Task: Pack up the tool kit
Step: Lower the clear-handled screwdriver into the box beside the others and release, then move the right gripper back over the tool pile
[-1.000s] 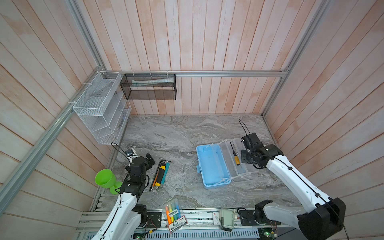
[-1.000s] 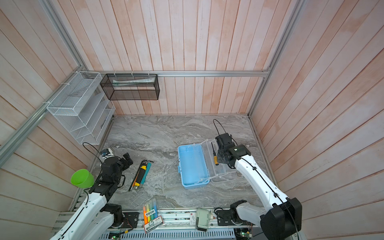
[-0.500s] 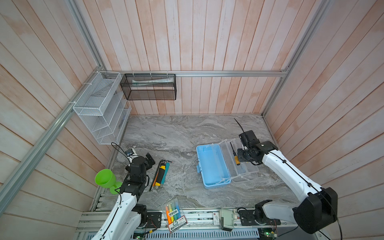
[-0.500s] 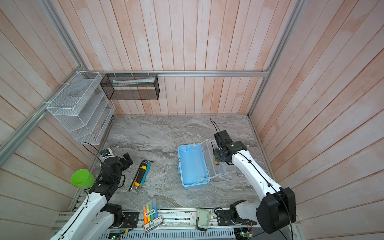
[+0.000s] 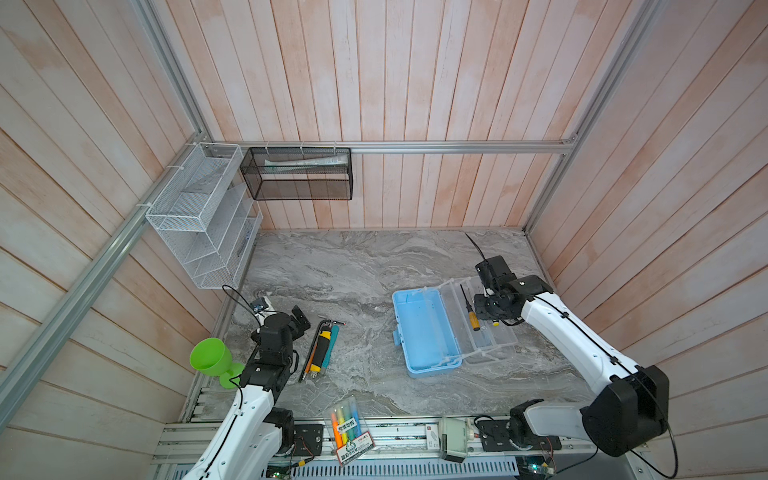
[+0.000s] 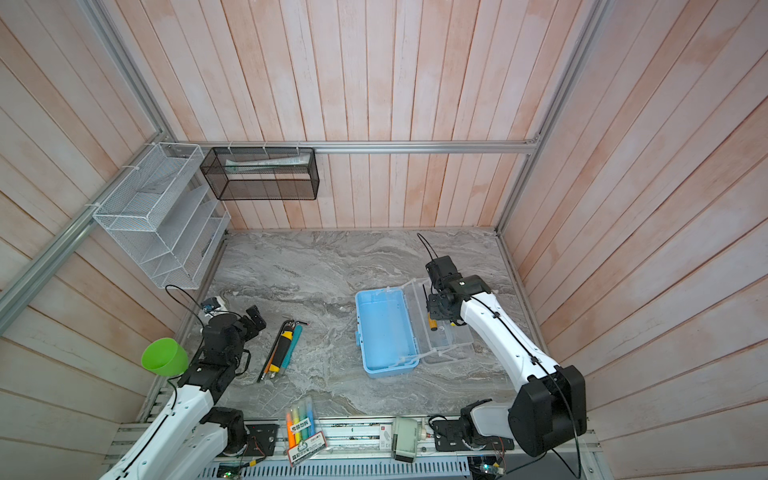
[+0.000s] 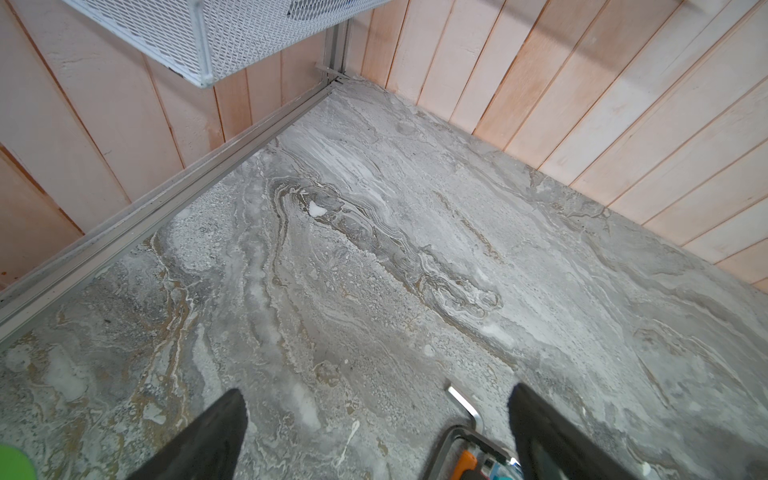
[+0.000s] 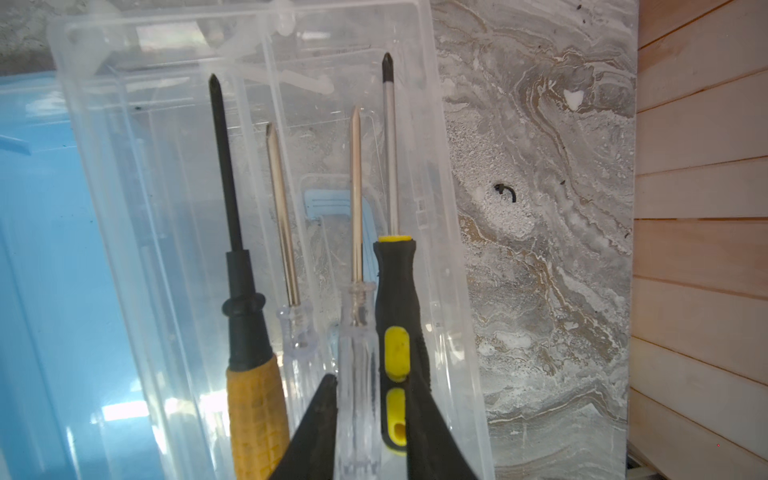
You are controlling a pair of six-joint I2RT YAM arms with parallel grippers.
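The tool kit case lies open: light-blue base (image 5: 424,332) (image 6: 384,328), clear lid (image 5: 494,340) (image 8: 166,166) flat beside it. In the lid lie an orange-handled screwdriver (image 8: 255,415) (image 5: 473,320), two clear-handled ones (image 8: 297,328) and a black-and-yellow one (image 8: 397,299). My right gripper (image 8: 372,382) (image 5: 484,309) hovers over the lid, open a little, its fingers flanking a clear handle (image 8: 357,374) and the black-and-yellow handle. At the left, hex keys (image 7: 463,401) and other tools (image 5: 322,347) (image 6: 282,347) lie in a bundle. My left gripper (image 7: 378,415) (image 5: 299,320) stands wide open and empty beside it.
A green goblet (image 5: 210,359) stands at the left edge by my left arm. A pack of highlighters (image 5: 348,428) lies on the front rail. A white mesh rack (image 5: 199,216) and a black mesh basket (image 5: 297,174) hang on the walls. The right wall is close to the lid.
My right wrist has shifted slightly towards the back wall over the lid, and its jaws have parted somewhat. The left arm has not moved.
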